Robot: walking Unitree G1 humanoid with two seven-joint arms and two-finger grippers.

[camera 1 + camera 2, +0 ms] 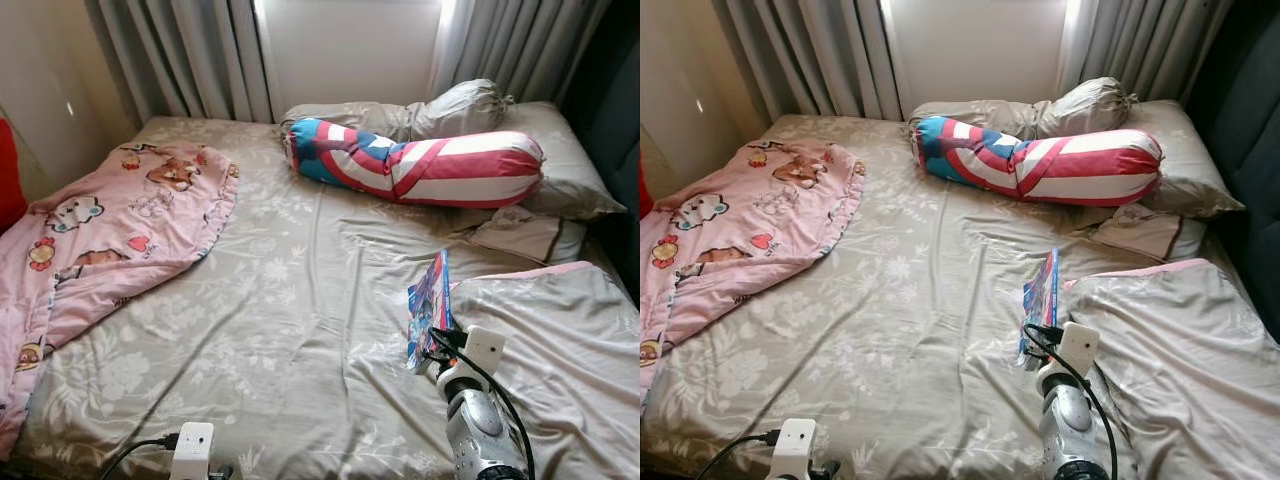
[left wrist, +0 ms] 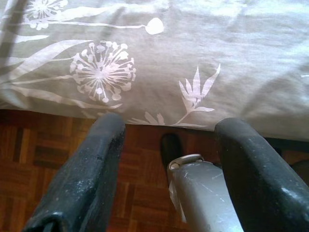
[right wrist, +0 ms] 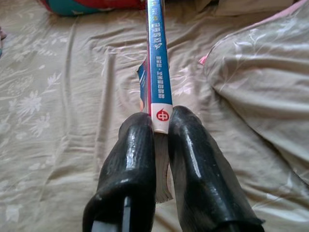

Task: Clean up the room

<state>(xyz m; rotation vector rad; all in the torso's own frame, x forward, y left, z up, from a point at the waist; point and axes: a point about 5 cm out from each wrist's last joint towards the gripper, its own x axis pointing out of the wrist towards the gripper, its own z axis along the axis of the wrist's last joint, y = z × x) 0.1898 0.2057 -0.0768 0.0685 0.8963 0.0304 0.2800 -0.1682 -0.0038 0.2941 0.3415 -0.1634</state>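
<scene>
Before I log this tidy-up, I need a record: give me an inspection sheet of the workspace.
Surface: bed, grey floral sheet, wrinkled.
Job's things: book, upright on edge, gripped at its spine.
Clutter: pink blanket at left edge; striped bolster and pillows at the head; grey duvet on the right.
Grippers: right gripper shut on book; left gripper open, off the bed's edge.
Cables: black cable at left wrist.
Surroundings: curtains, parquet floor.

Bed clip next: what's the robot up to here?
The robot stands at the foot of a bed with grey floral sheets. Its right gripper is shut on a thin blue-spined book, holding it on edge above the sheet beside a grey folded duvet. The left gripper hangs open at the bed's edge. A pink cartoon-print blanket and a red, white and blue bolster lie on the bed.
</scene>
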